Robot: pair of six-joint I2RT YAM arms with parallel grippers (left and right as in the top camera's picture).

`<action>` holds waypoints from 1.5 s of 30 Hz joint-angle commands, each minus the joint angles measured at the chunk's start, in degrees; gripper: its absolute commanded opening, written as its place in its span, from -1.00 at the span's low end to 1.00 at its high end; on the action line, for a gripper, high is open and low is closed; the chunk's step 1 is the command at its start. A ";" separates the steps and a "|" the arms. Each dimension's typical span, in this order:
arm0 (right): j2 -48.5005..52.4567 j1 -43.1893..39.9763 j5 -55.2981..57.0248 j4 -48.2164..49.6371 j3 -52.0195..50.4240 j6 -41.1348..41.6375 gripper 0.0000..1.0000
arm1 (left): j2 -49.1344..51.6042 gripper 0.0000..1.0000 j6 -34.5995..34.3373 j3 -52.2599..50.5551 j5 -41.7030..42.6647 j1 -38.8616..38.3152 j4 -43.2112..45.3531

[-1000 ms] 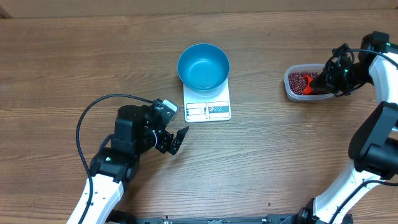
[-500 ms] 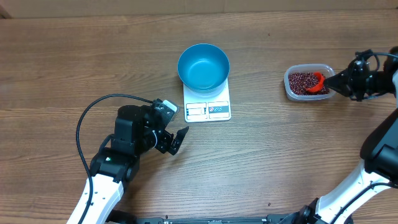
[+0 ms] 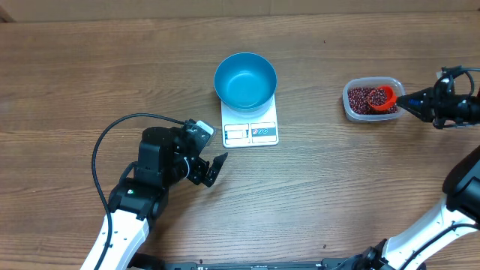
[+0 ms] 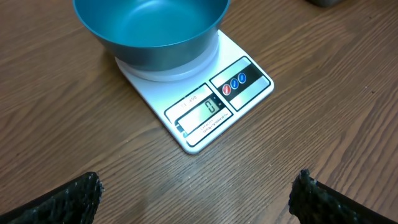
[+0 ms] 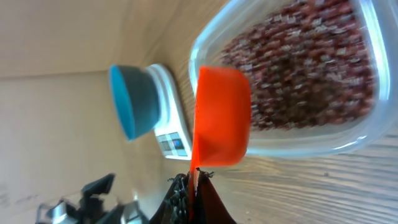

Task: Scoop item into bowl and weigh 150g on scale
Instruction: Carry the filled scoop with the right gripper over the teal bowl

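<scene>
The light blue bowl (image 3: 245, 79) stands empty on the white scale (image 3: 250, 133); in the left wrist view the bowl (image 4: 149, 28) sits on the scale (image 4: 211, 106), whose display reads zero. Dark red beans (image 3: 361, 97) fill a clear tub (image 3: 346, 105) at the right. My right gripper (image 3: 411, 103) is shut on the handle of an orange scoop (image 3: 382, 98), whose cup hangs over the tub's right half with dark beans in it. The right wrist view shows the scoop's (image 5: 221, 115) underside against the beans (image 5: 305, 68). My left gripper (image 3: 214, 169) rests open and empty below-left of the scale.
A black cable (image 3: 112, 139) loops over the table left of the left arm. The right arm (image 3: 457, 180) stretches along the right edge. The tub sits about a hand's width right of the scale.
My right gripper rose and drew back a little to the right, to the tub's right edge. The scoop turned from dug into the beans to cup-up above them. The left arm stayed still.
</scene>
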 commanded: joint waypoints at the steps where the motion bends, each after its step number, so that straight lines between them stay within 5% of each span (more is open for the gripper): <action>1: 0.09 -0.37 -7.65 -2.43 0.59 -8.33 -0.93 | 0.42 0.99 -0.61 0.02 -0.15 0.20 0.04; 24: 0.09 21.16 -26.80 0.98 0.61 -8.74 -0.92 | 0.39 0.99 -0.61 0.02 -0.15 0.20 0.04; 37: 0.07 35.58 -14.36 30.23 1.38 26.88 -0.92 | 0.42 0.99 -0.61 0.02 -0.15 0.20 0.04; 45: 0.04 43.50 6.64 30.38 8.04 32.63 -0.92 | 0.42 0.99 -0.61 0.02 -0.13 0.20 0.04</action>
